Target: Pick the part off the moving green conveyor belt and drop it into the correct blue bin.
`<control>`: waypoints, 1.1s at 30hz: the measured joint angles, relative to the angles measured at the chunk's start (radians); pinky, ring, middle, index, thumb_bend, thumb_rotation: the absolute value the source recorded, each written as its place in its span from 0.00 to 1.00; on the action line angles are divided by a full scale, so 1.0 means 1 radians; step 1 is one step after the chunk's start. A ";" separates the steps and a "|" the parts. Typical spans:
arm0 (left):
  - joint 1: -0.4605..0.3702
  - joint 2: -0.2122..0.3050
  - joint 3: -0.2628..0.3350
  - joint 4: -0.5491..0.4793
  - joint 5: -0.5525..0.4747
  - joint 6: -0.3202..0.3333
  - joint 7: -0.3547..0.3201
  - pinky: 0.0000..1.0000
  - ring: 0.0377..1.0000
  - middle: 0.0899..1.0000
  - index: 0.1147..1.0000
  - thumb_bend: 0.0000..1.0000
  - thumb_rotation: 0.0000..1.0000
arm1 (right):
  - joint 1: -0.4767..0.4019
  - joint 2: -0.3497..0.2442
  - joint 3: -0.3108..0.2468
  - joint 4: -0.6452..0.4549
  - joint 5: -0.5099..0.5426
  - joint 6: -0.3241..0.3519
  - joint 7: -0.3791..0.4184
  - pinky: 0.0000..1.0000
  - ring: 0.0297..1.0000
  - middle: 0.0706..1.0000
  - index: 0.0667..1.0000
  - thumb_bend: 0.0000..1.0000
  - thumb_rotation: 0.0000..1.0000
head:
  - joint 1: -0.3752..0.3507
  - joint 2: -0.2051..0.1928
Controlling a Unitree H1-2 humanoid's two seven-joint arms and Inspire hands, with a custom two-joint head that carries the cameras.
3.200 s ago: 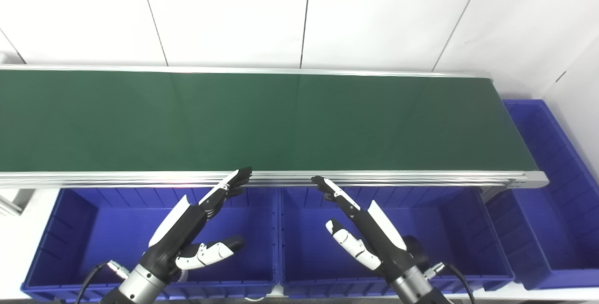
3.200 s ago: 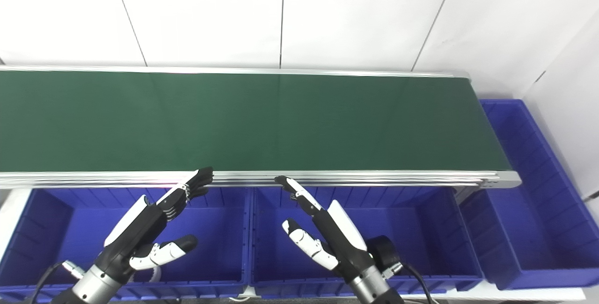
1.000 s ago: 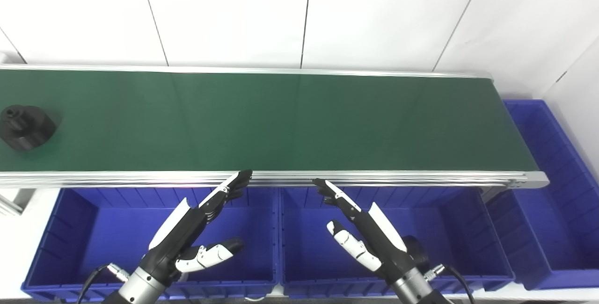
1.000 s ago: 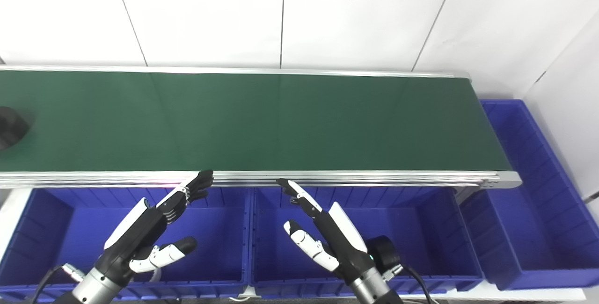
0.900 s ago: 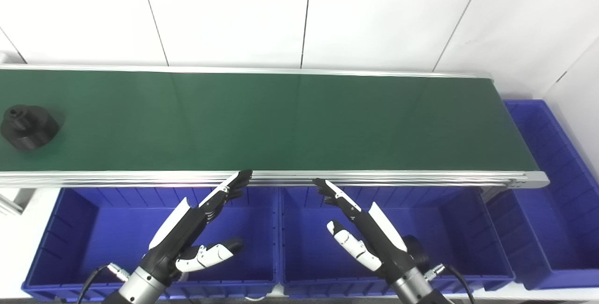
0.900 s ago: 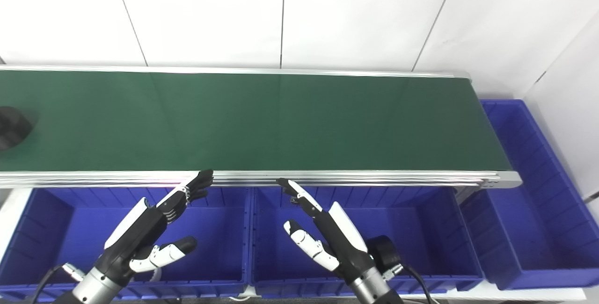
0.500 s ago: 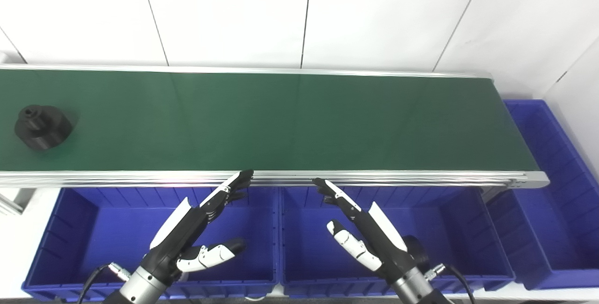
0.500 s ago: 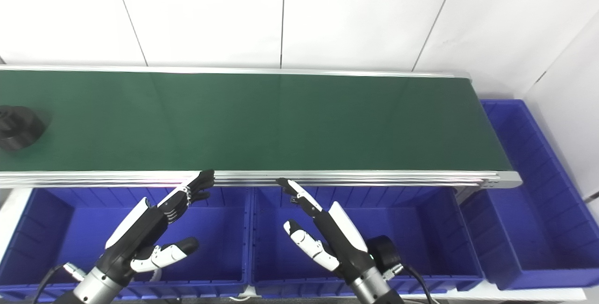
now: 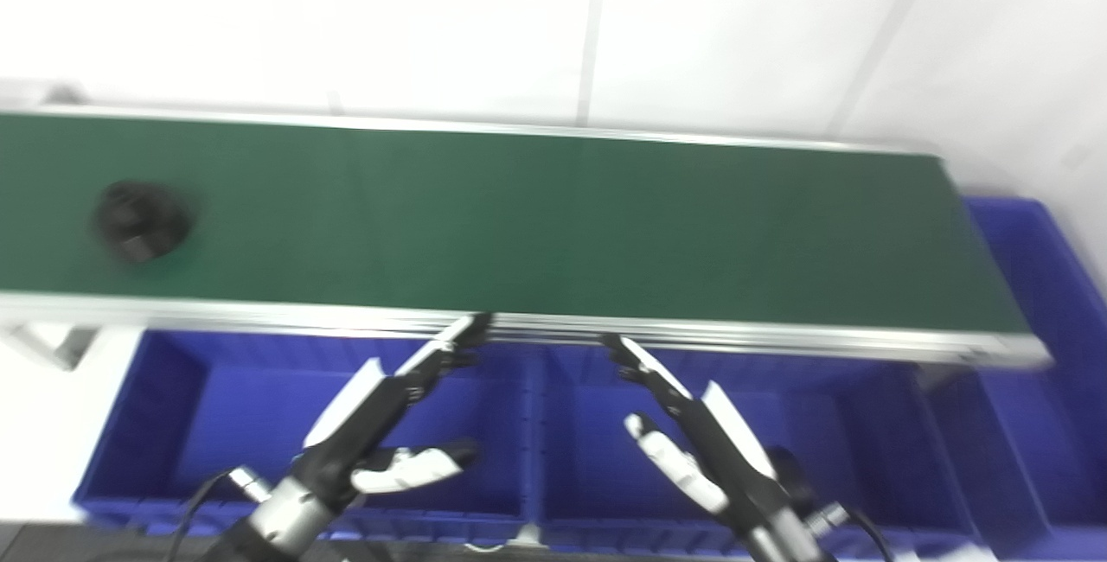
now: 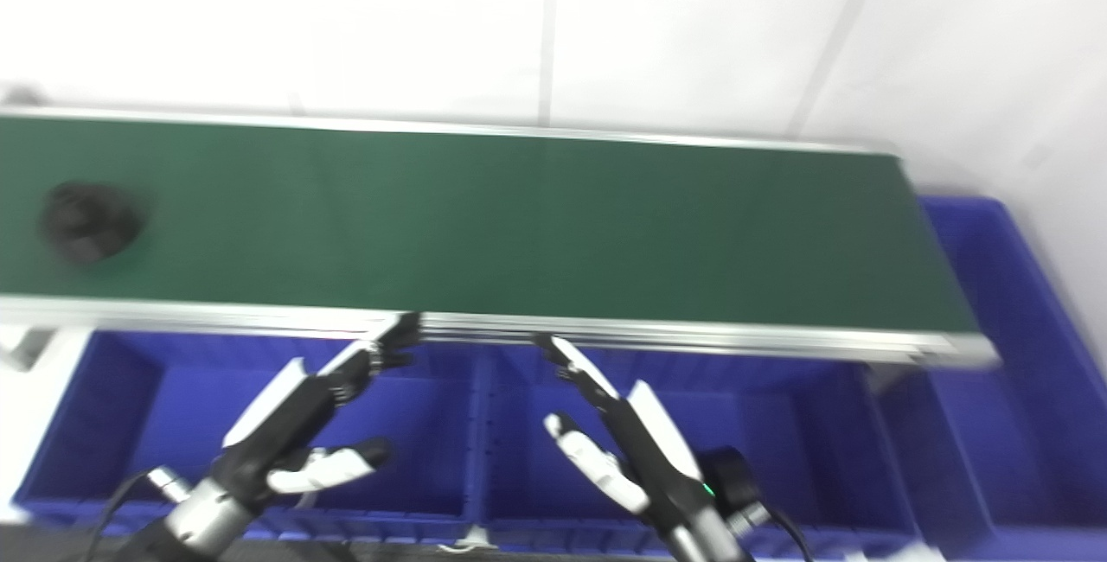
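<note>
Ideally the left hand (image 9: pixel 372 424) – spread wide, empty – waits for the black part (image 9: pixel 141 220) on the belt (image 9: pixel 553 225); right hand (image 9: pixel 700 450) also splayed, holding nothing.

My left hand (image 9: pixel 376 424) is held palm inward, fingers (image 9: pixel 445 354) straight and apart, thumb spread below, holding nothing. My right hand (image 9: pixel 692 432) mirrors it just beside, fingers extended, equally empty.

The long green conveyor belt (image 9: pixel 553 225) is bare except for a round black part (image 9: pixel 138 220) near its left end; only the silver near rail (image 9: pixel 692 333) lies between both open robot hands and the belt.
</note>
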 measured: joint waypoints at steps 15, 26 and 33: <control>0.014 -0.017 -0.028 0.064 0.063 -0.040 0.060 0.86 0.93 0.96 0.92 0.46 0.56 | 0.007 -0.028 0.023 0.137 0.009 -0.083 -0.071 0.89 0.94 0.96 0.94 0.49 0.99 | -0.018 -0.097; 0.000 0.004 -0.073 0.130 0.067 -0.044 0.091 0.82 0.90 0.94 0.91 0.47 0.54 | -0.017 -0.066 0.106 0.220 0.003 -0.087 -0.161 0.87 0.92 0.94 0.93 0.52 0.96 | -0.063 -0.197; -0.012 0.012 -0.073 0.124 0.075 -0.044 0.118 0.82 0.91 0.94 0.90 0.48 0.53 | -0.037 -0.079 0.128 0.222 -0.007 -0.087 -0.203 0.87 0.92 0.95 0.93 0.53 0.95 | -0.070 -0.171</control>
